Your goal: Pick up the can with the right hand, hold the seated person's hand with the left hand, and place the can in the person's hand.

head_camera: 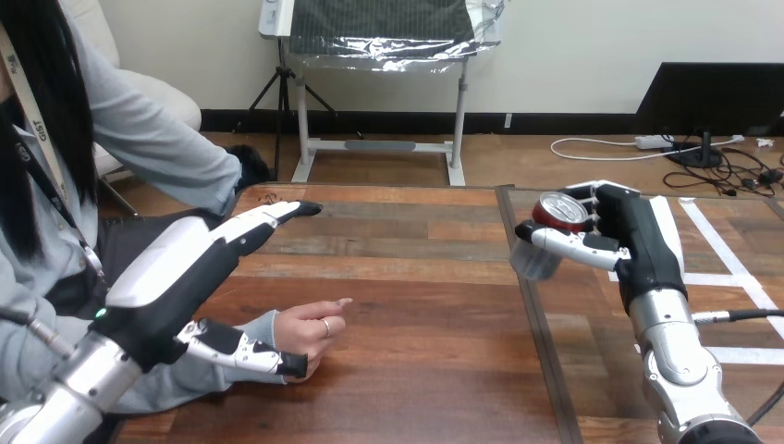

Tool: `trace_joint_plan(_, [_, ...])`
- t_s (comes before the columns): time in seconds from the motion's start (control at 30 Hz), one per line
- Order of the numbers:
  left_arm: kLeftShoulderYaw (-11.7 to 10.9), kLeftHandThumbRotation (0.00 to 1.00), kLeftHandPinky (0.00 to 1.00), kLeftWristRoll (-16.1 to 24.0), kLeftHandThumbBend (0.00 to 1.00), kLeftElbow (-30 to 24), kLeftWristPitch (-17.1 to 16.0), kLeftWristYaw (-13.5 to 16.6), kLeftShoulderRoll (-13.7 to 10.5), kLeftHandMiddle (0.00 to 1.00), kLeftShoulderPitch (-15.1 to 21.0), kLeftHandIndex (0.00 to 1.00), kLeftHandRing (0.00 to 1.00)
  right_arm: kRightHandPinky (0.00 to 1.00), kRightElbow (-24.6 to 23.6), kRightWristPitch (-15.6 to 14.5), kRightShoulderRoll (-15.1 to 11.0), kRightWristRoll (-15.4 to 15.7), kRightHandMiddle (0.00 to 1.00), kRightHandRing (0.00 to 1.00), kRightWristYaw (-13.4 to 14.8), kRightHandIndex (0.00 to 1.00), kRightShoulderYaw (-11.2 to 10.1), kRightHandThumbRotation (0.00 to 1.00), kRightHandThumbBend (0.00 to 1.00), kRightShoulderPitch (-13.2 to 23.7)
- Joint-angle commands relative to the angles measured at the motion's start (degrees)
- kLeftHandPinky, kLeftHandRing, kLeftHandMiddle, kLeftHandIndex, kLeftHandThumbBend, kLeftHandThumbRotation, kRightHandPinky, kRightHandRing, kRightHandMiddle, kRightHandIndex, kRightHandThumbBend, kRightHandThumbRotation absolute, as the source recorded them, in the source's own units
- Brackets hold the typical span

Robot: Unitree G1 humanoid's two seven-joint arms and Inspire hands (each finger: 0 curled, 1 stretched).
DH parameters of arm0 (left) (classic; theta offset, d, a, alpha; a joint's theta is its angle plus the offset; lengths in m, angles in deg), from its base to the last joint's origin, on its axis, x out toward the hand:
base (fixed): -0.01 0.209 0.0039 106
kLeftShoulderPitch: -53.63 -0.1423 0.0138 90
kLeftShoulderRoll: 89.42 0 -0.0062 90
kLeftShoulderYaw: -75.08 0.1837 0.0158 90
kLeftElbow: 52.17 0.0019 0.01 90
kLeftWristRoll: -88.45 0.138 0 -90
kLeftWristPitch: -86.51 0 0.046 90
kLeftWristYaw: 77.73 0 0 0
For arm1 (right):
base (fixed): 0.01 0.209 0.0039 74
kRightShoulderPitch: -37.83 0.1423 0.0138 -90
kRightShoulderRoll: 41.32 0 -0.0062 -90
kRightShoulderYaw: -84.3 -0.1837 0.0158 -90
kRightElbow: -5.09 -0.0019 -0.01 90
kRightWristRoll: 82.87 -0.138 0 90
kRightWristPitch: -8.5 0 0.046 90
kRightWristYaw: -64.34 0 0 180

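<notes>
Silver-topped, red-and-grey-sided can (557,215) sits tilted above the wooden table (416,277), clear of its brown planks. The right hand (631,242) has its fingers and thumb wrapped round it. White tape (712,277) crosses the boards beneath. The left hand (185,277), fingers straight, hovers over the wrist of the person's hand (312,328), which rests on the table.

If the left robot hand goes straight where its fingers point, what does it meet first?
Probably nothing: the left robot hand points over bare table toward its far edge; the person's hand lies beside its thumb, off that line.
</notes>
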Motion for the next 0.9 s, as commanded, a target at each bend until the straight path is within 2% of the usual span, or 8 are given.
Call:
trace_joint_plan(0.0, [1.6, 0.17, 0.81, 0.8, 1.00, 1.5, 0.7, 0.9, -2.0, 0.88, 5.3, 0.87, 0.88, 0.36, -4.2, 2.8, 0.2, -1.5, 0.48, 0.41, -0.7, 0.51, -0.3, 0.00, 0.73, 4.6])
trace_joint_plan(0.2, [3.0, 0.16, 0.80, 1.6, 1.00, 1.7, 3.2, -0.1, -3.0, 0.87, 6.6, 0.86, 0.87, 0.35, -5.1, 3.4, 0.1, -1.5, 0.48, 0.41, -1.2, 0.51, -0.3, 0.00, 0.73, 4.2])
trace_joint_plan(0.43, [4.8, 0.13, 0.80, 2.6, 1.00, 2.7, 4.7, -0.6, -4.1, 0.87, 8.1, 0.86, 0.86, 0.35, -6.4, 4.2, 0.1, -1.7, 0.47, 0.41, -1.7, 0.51, -0.1, 0.00, 0.73, 3.7])
trace_joint_plan(0.87, [8.2, 0.12, 0.78, 4.9, 1.00, 8.2, 5.6, -0.5, -5.6, 0.86, 11.9, 0.84, 0.85, 0.35, -9.8, 4.5, 0.1, -3.0, 0.47, 0.41, -3.4, 0.50, -0.3, 0.00, 0.71, 2.4])
